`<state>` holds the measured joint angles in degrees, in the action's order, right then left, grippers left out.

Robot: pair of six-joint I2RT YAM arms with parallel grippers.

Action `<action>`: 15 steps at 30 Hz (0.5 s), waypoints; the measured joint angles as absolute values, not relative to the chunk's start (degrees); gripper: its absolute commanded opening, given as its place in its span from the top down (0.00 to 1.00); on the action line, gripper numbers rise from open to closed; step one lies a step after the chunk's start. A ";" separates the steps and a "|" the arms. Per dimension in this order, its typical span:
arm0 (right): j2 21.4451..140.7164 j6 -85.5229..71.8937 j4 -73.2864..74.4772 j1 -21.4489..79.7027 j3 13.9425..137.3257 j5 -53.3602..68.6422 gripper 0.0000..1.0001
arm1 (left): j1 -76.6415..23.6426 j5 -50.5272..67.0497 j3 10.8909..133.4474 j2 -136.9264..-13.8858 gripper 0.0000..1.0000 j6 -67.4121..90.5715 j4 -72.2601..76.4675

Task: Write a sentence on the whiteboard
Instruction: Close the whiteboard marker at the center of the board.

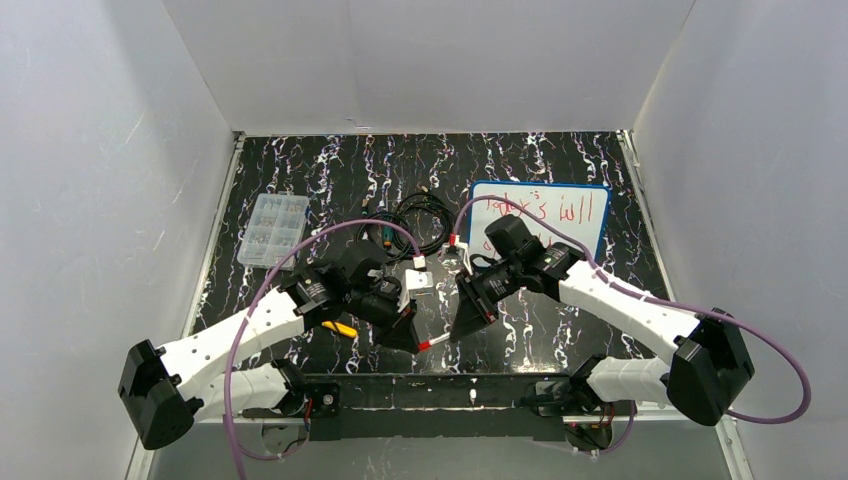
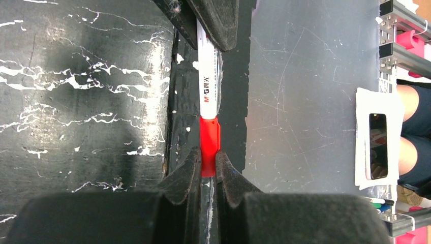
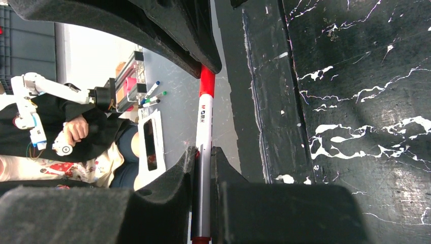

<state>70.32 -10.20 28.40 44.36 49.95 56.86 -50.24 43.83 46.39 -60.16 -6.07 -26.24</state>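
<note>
The whiteboard (image 1: 592,238) with a thin blue frame lies at the back right of the table. The sentence (image 1: 535,212) is on it in red marker, partly hidden by my right arm. A white marker (image 1: 437,342) with a red cap (image 2: 210,142) is held level between both grippers near the table's front edge. My left gripper (image 1: 412,340) is shut on the red cap (image 3: 206,81). My right gripper (image 1: 458,330) is shut on the white barrel (image 3: 204,127). In the left wrist view the left gripper (image 2: 207,160) pinches the cap; in the right wrist view the right gripper (image 3: 203,155) pinches the barrel (image 2: 208,86).
A small clear plastic box (image 1: 272,230) sits at the back left. A black cable coil (image 1: 415,220) lies at the back middle. A small white block (image 1: 420,280) is mounted on my left gripper. A yellow object (image 1: 345,328) lies under my left arm.
</note>
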 measured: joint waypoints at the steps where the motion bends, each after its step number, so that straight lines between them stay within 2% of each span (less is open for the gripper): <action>1: 70.28 -10.83 27.73 44.53 49.71 56.71 0.99 | -50.24 43.75 46.17 -60.01 1.00 -5.61 -26.15; 15: 68.88 -17.65 21.96 46.92 46.28 55.59 0.99 | -51.05 43.57 43.81 -58.65 1.00 -0.36 -24.36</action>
<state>68.88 -17.65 21.96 46.92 46.28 55.59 -51.05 43.57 43.81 -58.65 -0.36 -24.36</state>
